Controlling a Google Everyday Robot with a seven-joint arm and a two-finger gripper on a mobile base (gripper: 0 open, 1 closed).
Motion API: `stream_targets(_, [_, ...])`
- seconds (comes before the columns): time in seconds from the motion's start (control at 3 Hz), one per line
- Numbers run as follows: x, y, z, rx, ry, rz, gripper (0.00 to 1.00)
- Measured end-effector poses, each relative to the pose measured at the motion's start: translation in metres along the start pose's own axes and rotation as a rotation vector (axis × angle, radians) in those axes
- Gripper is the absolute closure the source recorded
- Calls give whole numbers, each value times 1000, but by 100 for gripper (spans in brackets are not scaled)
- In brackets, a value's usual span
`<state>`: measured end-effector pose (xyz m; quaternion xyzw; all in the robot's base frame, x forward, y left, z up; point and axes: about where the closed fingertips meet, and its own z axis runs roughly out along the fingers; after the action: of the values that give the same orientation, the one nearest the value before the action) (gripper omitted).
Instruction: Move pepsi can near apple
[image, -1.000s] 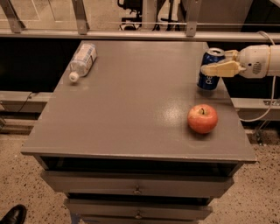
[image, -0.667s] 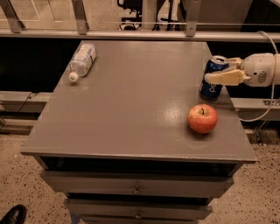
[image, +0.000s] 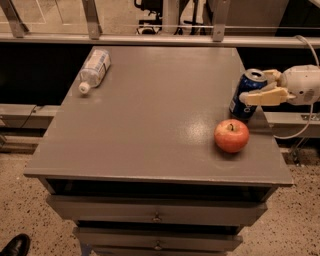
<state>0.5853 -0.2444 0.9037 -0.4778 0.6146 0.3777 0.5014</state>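
Note:
The dark-blue pepsi can (image: 246, 100) is upright at the right edge of the grey table (image: 150, 125), just behind and to the right of the red-orange apple (image: 231, 135). My gripper (image: 254, 86) reaches in from the right and is opening around the can. One cream finger crosses the can's front and the other sits behind its silver top. A small gap separates the can from the apple. I cannot tell whether the can's base touches the table.
A clear plastic water bottle (image: 94, 69) lies on its side at the table's far left. A railing (image: 150, 39) runs behind the table. Drawers (image: 155, 215) sit below the front edge. A cable (image: 300, 131) hangs at the right.
My gripper has carried the pepsi can toward the front of the table, closer to the apple. The apple and the bottle have not moved.

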Motion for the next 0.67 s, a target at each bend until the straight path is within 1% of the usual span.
stream_targets(0.33, [-2,10,2,-56,-5,-28,26])
stream_targets(0.67, [0,13,8,-85,5,-29,3])
